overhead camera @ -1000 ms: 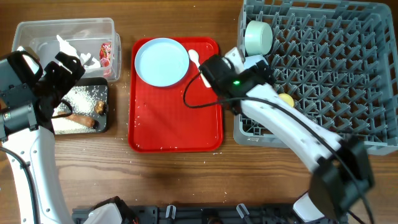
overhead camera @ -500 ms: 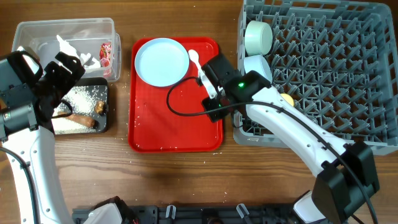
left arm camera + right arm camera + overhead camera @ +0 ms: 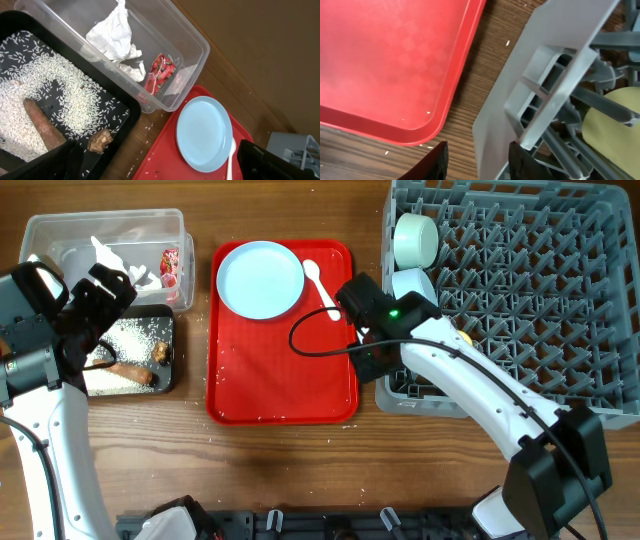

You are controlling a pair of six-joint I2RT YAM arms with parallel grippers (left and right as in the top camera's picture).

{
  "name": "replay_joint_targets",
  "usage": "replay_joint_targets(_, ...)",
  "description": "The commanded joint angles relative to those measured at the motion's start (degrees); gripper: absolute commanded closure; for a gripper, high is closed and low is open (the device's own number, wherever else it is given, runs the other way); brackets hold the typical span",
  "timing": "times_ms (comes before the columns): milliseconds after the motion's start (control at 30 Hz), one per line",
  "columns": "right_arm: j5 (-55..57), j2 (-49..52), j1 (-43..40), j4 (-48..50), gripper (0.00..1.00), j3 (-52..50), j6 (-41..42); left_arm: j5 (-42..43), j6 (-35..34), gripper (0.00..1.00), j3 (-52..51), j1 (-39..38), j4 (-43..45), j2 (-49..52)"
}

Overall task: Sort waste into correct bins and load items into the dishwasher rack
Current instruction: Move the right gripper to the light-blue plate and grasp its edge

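My right gripper (image 3: pixel 368 360) (image 3: pixel 477 162) is partly open and holds nothing; its fingers straddle the left wall of the grey dishwasher rack (image 3: pixel 600 410) (image 3: pixel 495 130). In the rack lie a green bowl (image 3: pixel 415 240), a blue bowl (image 3: pixel 412 283) and a yellow cup (image 3: pixel 460 338) (image 3: pixel 610 120). The blue plate (image 3: pixel 260 278) (image 3: pixel 205 132) rests on the red tray. My left gripper (image 3: pixel 100 305) (image 3: pixel 165 165) hangs wide open above the bins. The clear tub (image 3: pixel 60 230) holds the white scrap (image 3: pixel 115 35) and red wrapper (image 3: pixel 159 72). The black tray (image 3: pixel 172 350) holds rice (image 3: pixel 60 85), the carrot stick (image 3: pixel 42 127) and the brown lump (image 3: pixel 100 141).
The flat red tray (image 3: pixel 280 370) (image 3: pixel 395 60) lies between bins and rack, with a white spoon (image 3: pixel 320 288) (image 3: pixel 231 157) beside the plate. Rice crumbs are scattered on the tray and the wooden table. A narrow strip of wood separates tray and rack.
My right gripper drew away from the blue bowl in the rack, swung out over the tray's right edge, then came back to the rack wall with narrower jaws. The left arm has not moved.
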Motion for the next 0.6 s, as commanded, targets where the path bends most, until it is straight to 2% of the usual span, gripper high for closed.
replay_joint_targets(0,1.14,0.39,-0.11,0.13,0.60,-0.11,1.07,0.85,0.90,0.00,0.61,-0.11,0.11,0.07)
replay_joint_targets(300,-1.42,0.42,-0.11,1.77,0.60,-0.28,0.63,0.85,0.92,0.00,0.61,-0.11,0.13,0.07)
replay_joint_targets(567,0.57,0.39,-0.33,3.63,0.60,-5.51,0.68,0.87,0.90,0.00,0.61,-0.11,0.11,0.07)
